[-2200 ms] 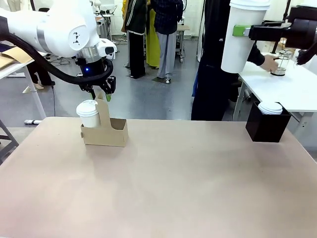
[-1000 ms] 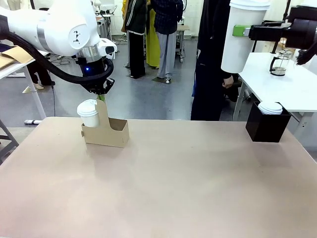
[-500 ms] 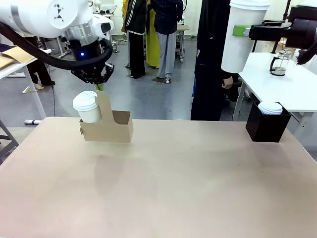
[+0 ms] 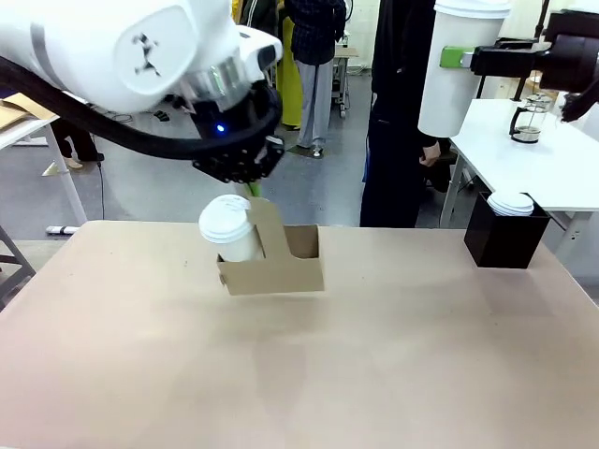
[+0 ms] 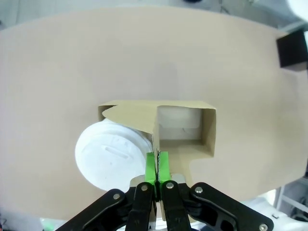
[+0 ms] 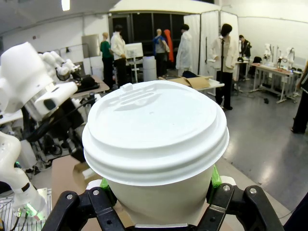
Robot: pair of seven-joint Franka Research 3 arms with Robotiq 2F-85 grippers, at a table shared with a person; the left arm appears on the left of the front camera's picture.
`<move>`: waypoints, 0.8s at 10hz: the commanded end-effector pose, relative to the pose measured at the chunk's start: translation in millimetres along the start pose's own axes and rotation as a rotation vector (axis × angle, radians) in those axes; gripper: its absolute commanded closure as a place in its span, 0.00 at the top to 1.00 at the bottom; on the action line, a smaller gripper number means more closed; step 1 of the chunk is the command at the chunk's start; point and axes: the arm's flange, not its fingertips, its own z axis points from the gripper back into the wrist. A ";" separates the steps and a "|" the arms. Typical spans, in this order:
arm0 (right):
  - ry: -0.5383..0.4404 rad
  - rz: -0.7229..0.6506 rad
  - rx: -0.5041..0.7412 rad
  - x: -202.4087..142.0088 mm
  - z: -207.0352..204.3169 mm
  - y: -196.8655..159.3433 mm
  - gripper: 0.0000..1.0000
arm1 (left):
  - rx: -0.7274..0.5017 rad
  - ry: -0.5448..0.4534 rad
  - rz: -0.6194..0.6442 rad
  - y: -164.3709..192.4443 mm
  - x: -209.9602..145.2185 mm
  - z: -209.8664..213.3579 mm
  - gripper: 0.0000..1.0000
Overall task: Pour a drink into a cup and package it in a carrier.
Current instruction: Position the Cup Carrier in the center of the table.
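Left gripper (image 5: 157, 166): I have its green pads pinched flat together on the upright handle of the carrier (image 5: 134, 115). In the front view it sits upper left of centre (image 4: 251, 187).
Carrier (image 4: 276, 276): It hangs from that grip just left of the frame's centre, slightly tilted and not touching the tabletop. It is tan cardboard, a low box with a rounded centre handle.
Small cup (image 4: 229, 232): White paper with a white domed lid, seated in the carrier's left pocket. In the left wrist view the other pocket shows its bare cardboard floor.
Room to move: I see open tabletop below the carrier and to its right, as far as the black box. The table's left edge is well apart from the load.
Black box (image 4: 504, 245): Matte and square, at the table's far right, with white lids (image 4: 512, 203) on top.
Right gripper (image 6: 159, 195): Clamped around the wall of a large white cup (image 6: 155, 139) with a white plastic lid, a green pad on either side. In the front view it is high at upper right.
Table (image 4: 393, 374): Smooth, matte, pinkish beige.
Room: Grey floor. A person (image 4: 402, 112) in dark clothes stands beyond the far edge, right of centre. A white side table (image 4: 562, 182) at far right carries a glass press (image 4: 529, 119).
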 end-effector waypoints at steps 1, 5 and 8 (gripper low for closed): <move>-0.006 0.005 0.003 2.9 0.2 1.0 0.80 | 0.003 -0.003 -0.016 -10.7 -8.2 -21.0 0.02; -0.006 0.005 0.003 2.9 0.2 1.0 0.80 | 0.061 0.055 -0.085 -41.9 -24.5 -49.1 0.02; -0.006 0.005 0.003 2.9 0.2 1.0 0.80 | 0.090 0.091 -0.103 -54.2 -28.9 -67.7 0.02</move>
